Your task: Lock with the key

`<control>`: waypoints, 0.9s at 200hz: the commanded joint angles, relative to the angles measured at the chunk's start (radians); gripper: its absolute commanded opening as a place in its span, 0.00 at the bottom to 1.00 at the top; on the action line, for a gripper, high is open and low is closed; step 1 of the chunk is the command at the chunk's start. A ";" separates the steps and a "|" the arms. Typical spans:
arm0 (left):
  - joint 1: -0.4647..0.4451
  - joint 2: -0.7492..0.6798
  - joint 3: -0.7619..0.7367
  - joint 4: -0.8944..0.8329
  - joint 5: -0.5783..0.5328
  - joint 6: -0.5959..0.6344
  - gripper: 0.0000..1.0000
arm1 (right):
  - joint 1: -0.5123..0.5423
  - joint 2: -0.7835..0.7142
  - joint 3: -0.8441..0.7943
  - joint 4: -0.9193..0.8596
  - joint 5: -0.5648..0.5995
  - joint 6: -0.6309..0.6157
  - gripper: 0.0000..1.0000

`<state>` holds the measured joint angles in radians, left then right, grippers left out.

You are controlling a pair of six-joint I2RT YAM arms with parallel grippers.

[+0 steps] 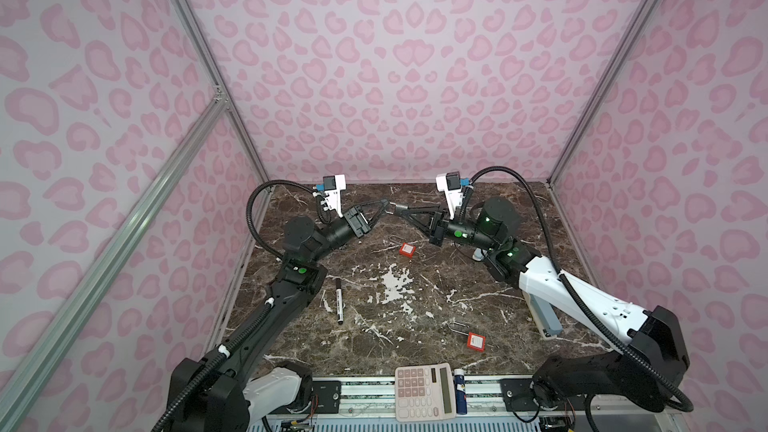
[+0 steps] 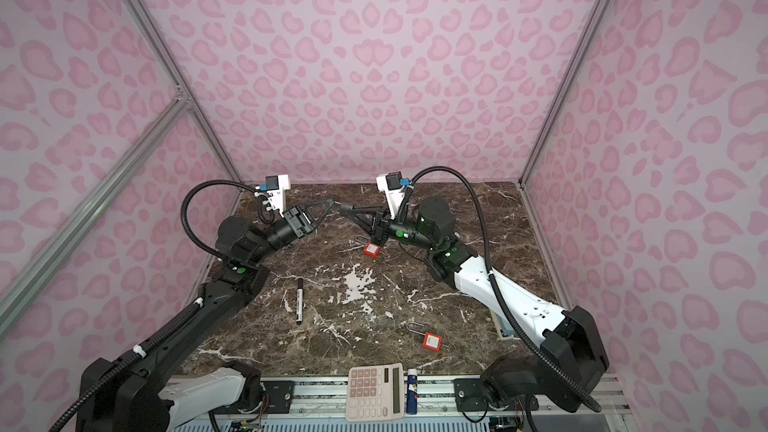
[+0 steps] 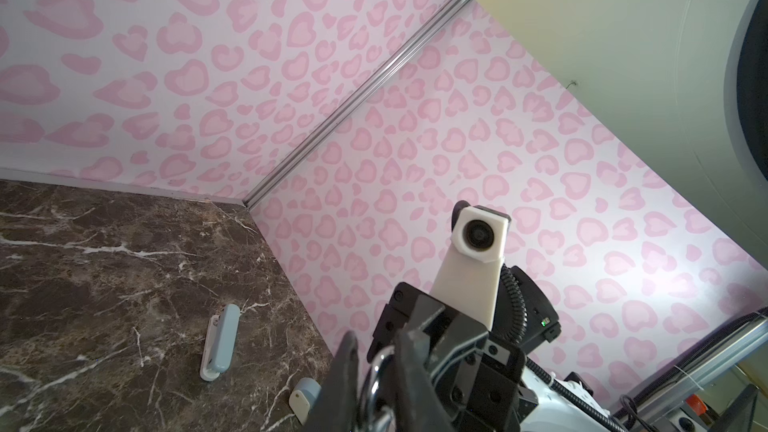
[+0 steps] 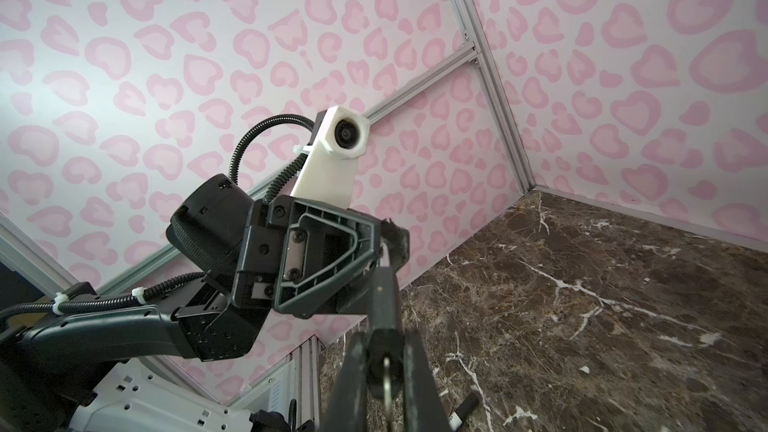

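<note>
Small grey padlock: in the air at 12 o'clock over the table [image 1: 291, 347], where the two arms meet tip to tip. A metal sliver and the grey lock body show in the right wrist view. A metal ring [image 3: 376, 367] shows in the left wrist view.
Right end effector [image 1: 395, 209]: jaws almost together, pinching the key.
Left end effector [image 1: 384, 204]: jaws drawn almost together at the same spot. It seems to have the ring end, though the contact itself is hard to make out.
Far lock [image 1: 407, 250]: red, flat on the table at 12 o'clock from centre, below the tips, untouched.
Near lock [image 1: 476, 341]: red, at 5 o'clock, well apart from both arms, with its thin shackle pointing to 10 o'clock.
Done: key is off the table; this looks like key and lock being brought together.
Left: seat the key, turn it. No key shows in either red lock.
Unknown: whether either red lock's shackle is shut.
</note>
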<state>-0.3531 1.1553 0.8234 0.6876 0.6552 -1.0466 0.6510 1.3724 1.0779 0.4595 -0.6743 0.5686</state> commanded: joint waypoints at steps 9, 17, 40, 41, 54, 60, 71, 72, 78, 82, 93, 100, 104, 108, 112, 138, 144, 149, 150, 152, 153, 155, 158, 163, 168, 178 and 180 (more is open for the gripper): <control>0.001 0.002 0.009 0.033 0.011 0.004 0.11 | -0.011 0.000 -0.008 0.100 -0.036 0.059 0.00; 0.002 0.002 0.011 0.034 0.012 0.003 0.09 | -0.013 0.002 -0.010 0.117 -0.046 0.080 0.00; 0.000 0.001 0.009 0.035 0.018 0.007 0.03 | -0.022 0.014 -0.007 0.152 -0.075 0.128 0.00; 0.001 0.001 0.009 0.035 0.018 0.008 0.03 | -0.022 0.014 -0.007 0.154 -0.075 0.131 0.00; 0.001 -0.002 0.007 0.035 0.020 0.012 0.03 | -0.025 0.022 -0.002 0.168 -0.094 0.165 0.00; 0.001 -0.004 0.006 0.036 0.020 0.015 0.03 | -0.028 0.026 0.000 0.177 -0.103 0.179 0.00; 0.001 -0.009 0.001 0.038 0.020 0.024 0.03 | -0.029 0.032 0.008 0.186 -0.120 0.206 0.00; 0.001 -0.010 0.001 0.038 0.019 0.025 0.03 | -0.030 0.031 0.009 0.187 -0.122 0.207 0.00; 0.002 -0.015 -0.002 0.039 0.018 0.032 0.03 | -0.030 0.038 0.012 0.192 -0.130 0.217 0.00; 0.001 -0.018 -0.006 0.041 0.015 0.037 0.03 | -0.030 0.039 0.014 0.194 -0.136 0.222 0.00; 0.001 -0.029 -0.018 0.048 0.008 0.043 0.03 | -0.029 0.046 0.020 0.193 -0.148 0.232 0.00; 0.001 -0.035 -0.020 0.050 0.006 0.050 0.03 | -0.030 0.048 0.024 0.194 -0.154 0.239 0.00; 0.001 -0.039 -0.021 0.050 0.006 0.054 0.03 | -0.030 0.049 0.024 0.196 -0.156 0.243 0.00; 0.001 -0.042 -0.022 0.050 0.006 0.056 0.03 | -0.030 0.051 0.024 0.202 -0.159 0.249 0.00; 0.001 -0.044 -0.023 0.050 0.007 0.057 0.03 | -0.029 0.053 0.024 0.208 -0.161 0.254 0.00; 0.001 -0.056 -0.026 0.055 0.016 0.073 0.04 | -0.029 0.067 0.023 0.264 -0.169 0.300 0.00; 0.001 -0.058 -0.028 0.056 0.018 0.074 0.04 | -0.029 0.071 0.024 0.276 -0.172 0.311 0.00; 0.002 -0.058 -0.027 0.057 0.020 0.073 0.04 | -0.027 0.076 0.024 0.288 -0.174 0.320 0.00; 0.001 -0.058 -0.028 0.057 0.020 0.074 0.04 | -0.028 0.077 0.025 0.290 -0.174 0.320 0.00; 0.001 -0.058 -0.027 0.058 0.020 0.075 0.04 | -0.028 0.077 0.025 0.293 -0.175 0.324 0.00; 0.001 -0.058 -0.028 0.058 0.020 0.074 0.04 | -0.027 0.079 0.025 0.295 -0.175 0.325 0.00; 0.002 -0.058 -0.028 0.058 0.020 0.074 0.04 | -0.028 0.081 0.026 0.297 -0.177 0.327 0.00; 0.002 -0.059 -0.028 0.058 0.021 0.073 0.04 | -0.027 0.082 0.026 0.301 -0.178 0.329 0.00; 0.002 -0.058 -0.029 0.060 0.024 0.072 0.03 | -0.026 0.086 0.027 0.306 -0.183 0.336 0.00; 0.001 -0.057 -0.029 0.063 0.027 0.071 0.04 | -0.025 0.089 0.030 0.311 -0.188 0.341 0.00; 0.001 -0.056 -0.029 0.064 0.032 0.071 0.04 | -0.026 0.097 0.033 0.318 -0.198 0.351 0.00; 0.000 -0.056 -0.027 0.065 0.033 0.071 0.04 | -0.026 0.098 0.035 0.320 -0.201 0.353 0.00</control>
<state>-0.3504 1.1011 0.7998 0.7349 0.6437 -0.9939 0.6216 1.4555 1.0962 0.6724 -0.8410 0.8772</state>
